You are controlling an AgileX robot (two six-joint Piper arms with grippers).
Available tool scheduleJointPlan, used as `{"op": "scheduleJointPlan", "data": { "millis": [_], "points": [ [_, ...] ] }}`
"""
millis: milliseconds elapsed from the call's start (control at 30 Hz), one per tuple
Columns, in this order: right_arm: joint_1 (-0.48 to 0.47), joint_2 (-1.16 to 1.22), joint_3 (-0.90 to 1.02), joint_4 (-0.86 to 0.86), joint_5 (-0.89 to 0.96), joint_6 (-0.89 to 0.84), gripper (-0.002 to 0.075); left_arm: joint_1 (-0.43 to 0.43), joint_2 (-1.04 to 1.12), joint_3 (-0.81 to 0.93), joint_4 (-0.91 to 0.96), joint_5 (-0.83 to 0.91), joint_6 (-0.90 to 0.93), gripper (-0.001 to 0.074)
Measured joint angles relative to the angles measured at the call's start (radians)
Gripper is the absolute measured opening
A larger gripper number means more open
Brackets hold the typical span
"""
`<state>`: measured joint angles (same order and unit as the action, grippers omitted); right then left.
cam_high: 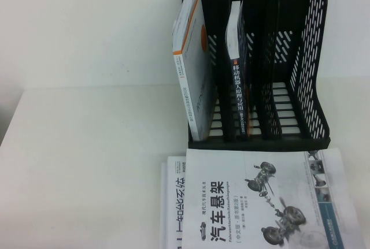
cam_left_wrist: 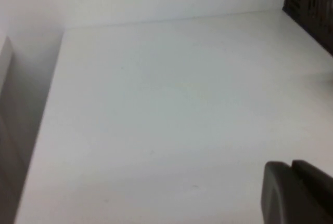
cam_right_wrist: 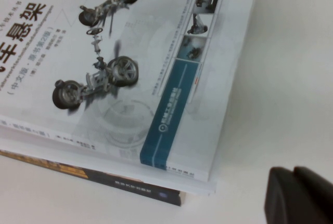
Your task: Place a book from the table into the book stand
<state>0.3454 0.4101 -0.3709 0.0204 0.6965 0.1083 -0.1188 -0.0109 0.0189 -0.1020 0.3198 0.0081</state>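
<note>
The dark navy book (cam_high: pixel 239 96) with white characters on its spine stands upright in the middle slot of the black book stand (cam_high: pixel 306 58). The stand sits at the back right of the white table (cam_high: pixel 87 162), and its corner shows in the left wrist view (cam_left_wrist: pixel 312 5). Neither gripper shows in the high view. My left gripper (cam_left_wrist: pixel 291 168) is shut and empty over bare table left of the stand. My right gripper (cam_right_wrist: pixel 294 172) is shut and empty, beside the corner of the book stack.
A white book with an orange spine stripe (cam_high: pixel 193 70) leans in the stand's left slot. In front of the stand lies a stack topped by the white car suspension book (cam_high: pixel 260 203), with another white book (cam_high: pixel 173 203) and a dark-edged book (cam_right_wrist: pixel 130 186) beneath.
</note>
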Motion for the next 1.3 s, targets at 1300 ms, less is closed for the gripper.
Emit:
{"op": "scheduleJointPlan", "data": {
  "millis": [1300],
  "points": [
    [0.0, 0.0, 0.0, -0.012, -0.009, 0.008, -0.0003, 0.0, 0.0, -0.001, 0.003, 0.0, 0.009, -0.0002]
  ]
}}
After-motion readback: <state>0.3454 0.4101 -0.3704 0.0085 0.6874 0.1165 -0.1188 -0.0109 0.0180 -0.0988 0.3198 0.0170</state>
